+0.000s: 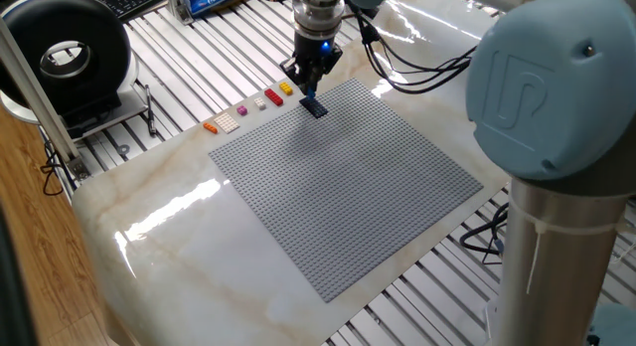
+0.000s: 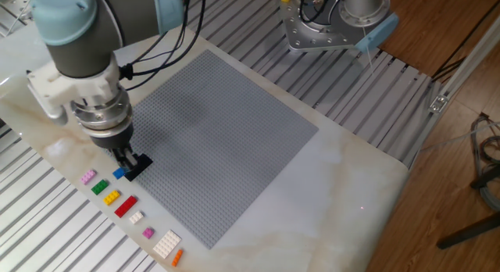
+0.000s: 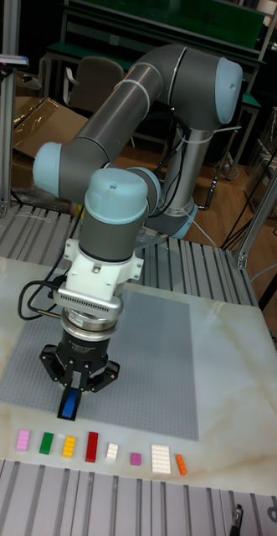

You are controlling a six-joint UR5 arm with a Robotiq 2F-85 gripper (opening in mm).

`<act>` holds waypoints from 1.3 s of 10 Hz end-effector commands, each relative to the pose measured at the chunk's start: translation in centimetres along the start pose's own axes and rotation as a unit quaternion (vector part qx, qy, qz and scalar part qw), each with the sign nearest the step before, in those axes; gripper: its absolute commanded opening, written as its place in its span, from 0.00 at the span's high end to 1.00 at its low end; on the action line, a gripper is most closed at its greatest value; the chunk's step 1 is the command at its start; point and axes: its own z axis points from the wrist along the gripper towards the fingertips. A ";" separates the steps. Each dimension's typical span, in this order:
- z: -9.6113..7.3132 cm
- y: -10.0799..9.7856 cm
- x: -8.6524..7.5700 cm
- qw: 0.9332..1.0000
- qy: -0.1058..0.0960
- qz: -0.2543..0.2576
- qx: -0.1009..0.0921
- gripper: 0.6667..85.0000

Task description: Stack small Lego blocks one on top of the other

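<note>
My gripper (image 2: 125, 164) is shut on a small blue Lego block (image 3: 69, 405) and hangs low over the near edge of the grey baseplate (image 2: 226, 123). A black block (image 1: 315, 108) sits on the plate right below the fingers; whether blue touches black I cannot tell. Along the plate's edge lies a row of small blocks: pink (image 2: 88, 177), green (image 2: 99, 187), yellow (image 2: 112, 197), red (image 2: 125, 206), small white (image 2: 137, 217), small pink (image 2: 148, 233), a larger white one (image 2: 166, 244) and orange (image 2: 177, 257).
The arm's big elbow (image 1: 547, 87) fills the right of one fixed view. A black round device (image 1: 70, 53) stands off the table's far left. The marble table (image 2: 336, 170) borders the plate, with slatted metal rails (image 2: 47, 233) beyond the block row.
</note>
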 end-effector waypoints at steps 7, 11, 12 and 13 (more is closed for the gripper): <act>1.7 -0.4 1.1 0.999 -0.012 -0.051 -0.003 1.00; 1.8 -0.4 1.5 0.999 -0.007 -0.044 -0.002 1.00; 1.8 -0.3 1.5 0.999 -0.008 -0.042 -0.003 1.00; 1.9 -0.4 1.5 0.999 -0.008 -0.040 -0.002 1.00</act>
